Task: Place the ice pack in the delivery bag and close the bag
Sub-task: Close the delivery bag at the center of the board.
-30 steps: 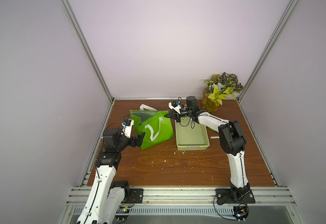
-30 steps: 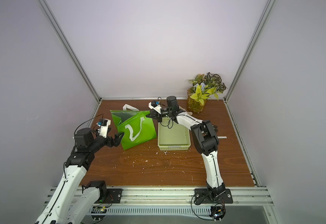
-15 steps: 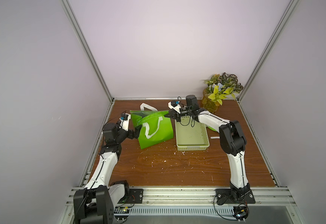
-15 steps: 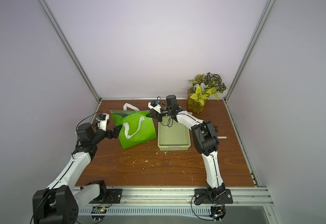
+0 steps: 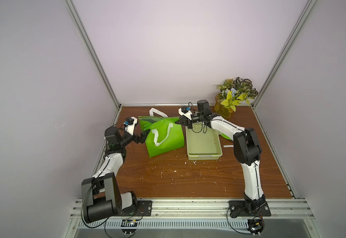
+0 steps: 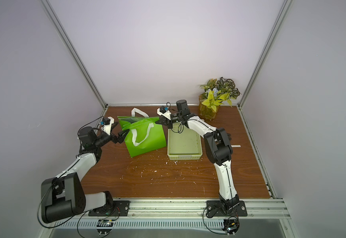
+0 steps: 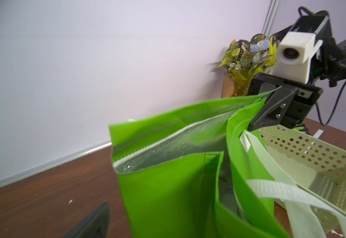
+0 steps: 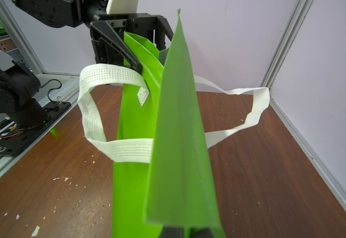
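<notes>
Right wrist view is showing the right gripper [image 8: 187, 232] fully closed and pinching a folded corner of the delivery bag [image 8: 178, 144] at its rim, with the green fabric running straight out from the fingertips. At the bag's opposite end, facing this gripper, the left gripper [image 5: 142, 133] is standing wide open and gripping nothing. Its jaws are straddling the end wall, and one finger [image 8: 124, 55] is lying against the white strap handle [image 8: 110, 78]. Between the two grippers the mouth is gaping only narrowly, with the foil lining [image 7: 178, 142] showing in the left wrist view. Just below and behind the right gripper, the perforated basket [image 5: 204, 142] is sitting on the table [image 5: 178, 177] and is looking empty. The ice pack is not appearing in any view, and whether it is lying inside the bag cannot be told. Several faults are looking possible from here. The thin fabric may be slipping out of the right gripper's small pinch if the bag is pulled taut. The left gripper may be closing on the strap, or on both walls together, and that would be sealing the mouth instead of spreading it. Any hard sideways pull risks tipping the light bag or dragging it against the basket.
</notes>
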{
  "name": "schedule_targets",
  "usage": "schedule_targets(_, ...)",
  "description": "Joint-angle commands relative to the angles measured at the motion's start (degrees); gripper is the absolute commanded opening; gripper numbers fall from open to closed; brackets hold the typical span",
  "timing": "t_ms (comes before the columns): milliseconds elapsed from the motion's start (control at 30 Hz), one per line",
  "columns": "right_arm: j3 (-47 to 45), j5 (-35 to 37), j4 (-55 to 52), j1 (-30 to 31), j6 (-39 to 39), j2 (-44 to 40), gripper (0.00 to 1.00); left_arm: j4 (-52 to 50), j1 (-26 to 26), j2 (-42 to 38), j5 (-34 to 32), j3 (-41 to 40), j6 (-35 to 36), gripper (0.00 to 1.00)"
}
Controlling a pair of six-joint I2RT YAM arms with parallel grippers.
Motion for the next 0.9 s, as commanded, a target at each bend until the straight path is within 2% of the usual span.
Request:
schedule_targets(0, 1.80, 0.26, -3.08, -0.47, -1.95, -1.36, 0.00, 6.46, 1.06, 2.39, 6.87, 2.31, 1.26, 0.99)
schedule_targets(100, 2.12, 0.18, -2.69, -0.46, -1.49, -1.20, 0.00, 11.46, 1.06, 4.76, 10.12, 1.71, -1.63, 0.97)
schedule_targets(233, 2.60, 0.44, -2.68, -0.51, -1.27, -0.86, 0.00, 18.67, 1.05, 6.05, 12.24, -0.28, -5.55, 0.88)
schedule_targets(467, 2.78, 1.05, -3.22, -0.55, -1.75, -0.93, 0.00, 20.68, 1.19, 8.82, 13.89, -0.34, -7.90, 0.56)
schedule_targets(600, 2.81, 1.04, -3.23, -0.63, -1.84, -1.01, 0.00, 20.90, 1.15, 9.93, 14.45, -0.24, -8.08, 0.56)
schedule_targets(767, 2.87, 0.66, -2.26, -0.65, -1.15, -1.18, 0.06, 21.30, 1.15, 12.88, 15.55, 0.49, -8.55, 0.59)
schedule_targets(867, 3.06, 0.35, -1.87, -0.63, -0.70, -1.11, 0.08, 23.68, 1.15, 15.49, 17.69, 2.05, -11.06, 0.55)
